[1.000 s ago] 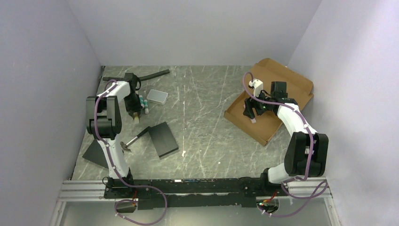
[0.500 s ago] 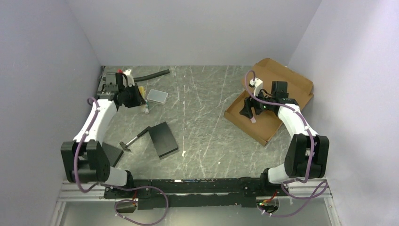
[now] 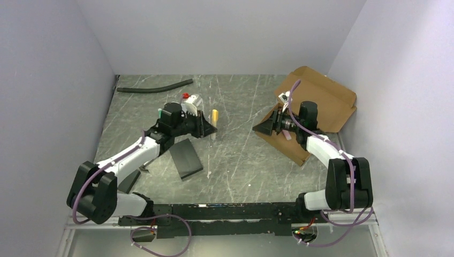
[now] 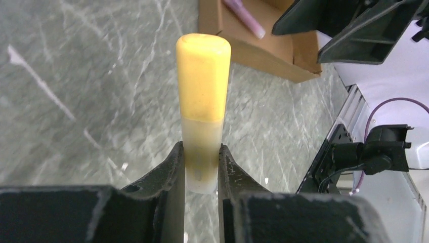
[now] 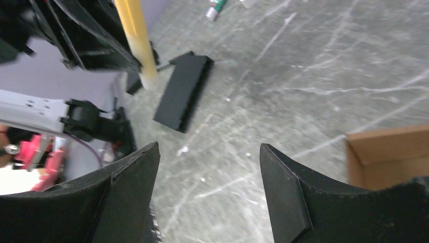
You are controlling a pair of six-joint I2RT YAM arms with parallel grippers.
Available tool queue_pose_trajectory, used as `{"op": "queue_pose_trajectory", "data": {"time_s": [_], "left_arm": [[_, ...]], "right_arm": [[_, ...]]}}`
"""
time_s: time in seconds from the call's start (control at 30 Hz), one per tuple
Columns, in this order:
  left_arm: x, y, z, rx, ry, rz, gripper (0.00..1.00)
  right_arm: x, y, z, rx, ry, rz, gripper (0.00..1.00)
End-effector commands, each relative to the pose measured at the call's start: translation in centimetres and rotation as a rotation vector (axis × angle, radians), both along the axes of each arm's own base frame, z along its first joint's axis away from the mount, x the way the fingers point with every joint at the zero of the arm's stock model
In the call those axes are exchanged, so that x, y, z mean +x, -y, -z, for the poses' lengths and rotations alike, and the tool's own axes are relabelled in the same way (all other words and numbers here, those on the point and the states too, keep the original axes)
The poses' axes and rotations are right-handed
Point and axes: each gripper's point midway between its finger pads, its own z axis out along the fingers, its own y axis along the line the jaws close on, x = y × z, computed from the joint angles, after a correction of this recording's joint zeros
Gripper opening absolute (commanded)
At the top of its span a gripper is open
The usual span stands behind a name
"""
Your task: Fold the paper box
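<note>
**A:** From above, what has shifted in the last second?

**B:** The left gripper point(image 3: 206, 127) has swung from the far left corner out to the middle of the worktop point(image 3: 235, 155), carrying a yellow-capped stick point(image 3: 214, 114). The right gripper point(image 3: 262, 127) has risen and turned leftward, at the near-left corner of the paper box point(image 3: 326, 96). The box lies open at the far right.

**A:** And the left wrist view?

**B:** The jaws are pinched close on the stick's pale lower end, with the cap pointing toward the box.

**A:** The right wrist view?

**B:** The jaws are spread wide with nothing between them. The box's corner sits at the right edge, and a black slab point(image 5: 184, 91) lies ahead.

**A:** What does that mean for the folding?

**B:** No flap is gripped yet. I'd judge the folding hasn't started, and the left gripper is occupied with the stick.
</note>
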Motion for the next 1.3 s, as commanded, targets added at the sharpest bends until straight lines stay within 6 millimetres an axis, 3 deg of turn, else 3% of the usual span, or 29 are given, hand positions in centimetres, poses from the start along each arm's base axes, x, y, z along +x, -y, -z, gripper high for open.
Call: {"op": "queue_pose_trajectory", "data": {"time_s": [0.0,0.23,0.4,0.5,0.7,1.03,1.23,1.27], "left_arm": [[1.0,2.9,-3.3,-0.099,0.170,-0.059,0.00],[-0.9,8.5,-1.3,-0.069,0.174,-0.022,0.00],[-2.1,11.7,0.0,-0.046,0.180,0.002,0.00],[-2.7,12.9,0.7,-0.043,0.170,0.009,0.00],[-3.0,14.1,1.4,-0.044,0.165,0.008,0.00],[-3.0,14.4,1.6,-0.037,0.159,-0.009,0.03],[-3.4,14.6,1.5,-0.034,0.154,0.005,0.18],[-3.4,14.6,1.4,-0.036,0.154,0.004,0.23]], "right_arm": [[0.2,-2.1,-4.5,0.157,-0.025,0.031,0.75],[-2.0,-4.5,-4.0,0.174,-0.006,-0.092,0.74],[-1.7,-5.1,-2.5,0.123,-0.032,-0.075,0.70],[-1.6,-5.2,-2.3,0.117,-0.045,-0.062,0.62],[-1.2,-5.3,-1.0,0.079,-0.072,-0.034,0.46],[-1.8,-6.4,0.2,0.013,-0.056,-0.066,0.36],[-1.6,-6.5,-0.2,0.010,-0.018,-0.071,0.00],[-1.6,-6.5,-0.3,0.008,-0.011,-0.073,0.00]]}}
